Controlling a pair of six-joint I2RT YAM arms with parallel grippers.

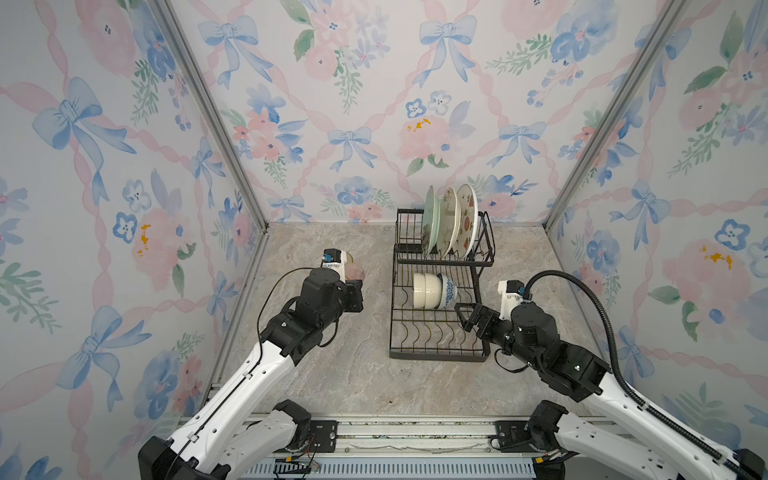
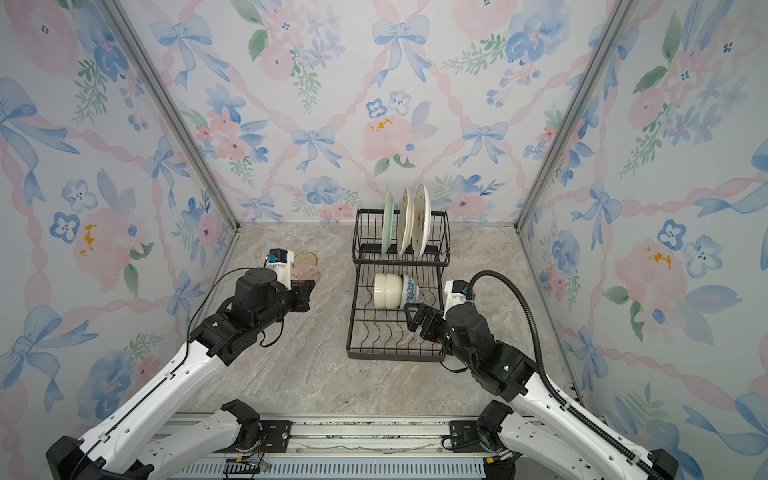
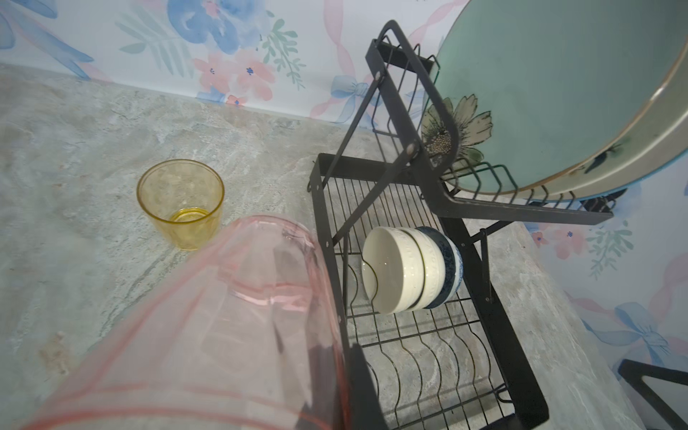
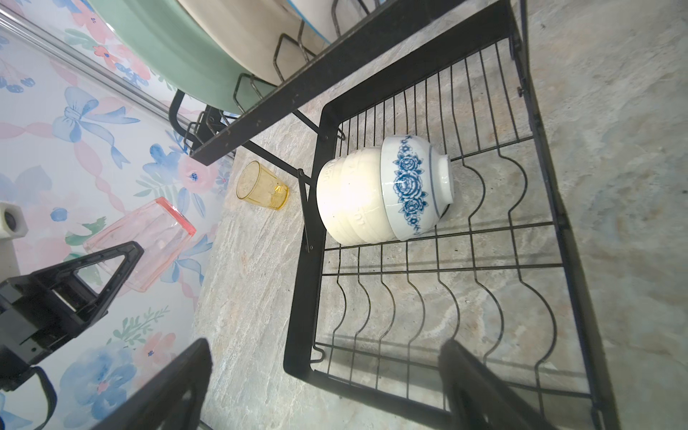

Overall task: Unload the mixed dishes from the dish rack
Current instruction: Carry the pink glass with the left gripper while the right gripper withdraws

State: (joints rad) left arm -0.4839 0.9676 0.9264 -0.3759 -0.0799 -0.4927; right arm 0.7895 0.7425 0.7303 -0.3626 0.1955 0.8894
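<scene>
The left tool is pinched narrow on the pink tumbler and holds it tilted almost onto its side, so that the glass reaches out ahead of the fingers. The glass is held clear of the bench. Just past the held glass, a little further from this tool, the amber tumbler stands upright on the bench, mouth up and apart from the pink one. The dish rack stands off to this tool's right, well clear of its fingers. The right tool is spread wide and holds nothing. It hangs over the right front part of the rack's lower tray, and the wavy wire dividers lie between and below its fingers. Straight ahead of it, near but apart, three bowls lie nested on their sides in the rear part of that tray. The blue-patterned white bowl is the outermost, with its foot turned to this tool's right. The two cream bowls sit inside it, mouths facing the left tool. Beyond the bowls and above them, on the raised shelf, three plates stand on edge in the slots. The mint-green flower plate is the one nearest the left tool's side, then come the cream plate with a floral print and the cream plate with a fruit print.
</scene>
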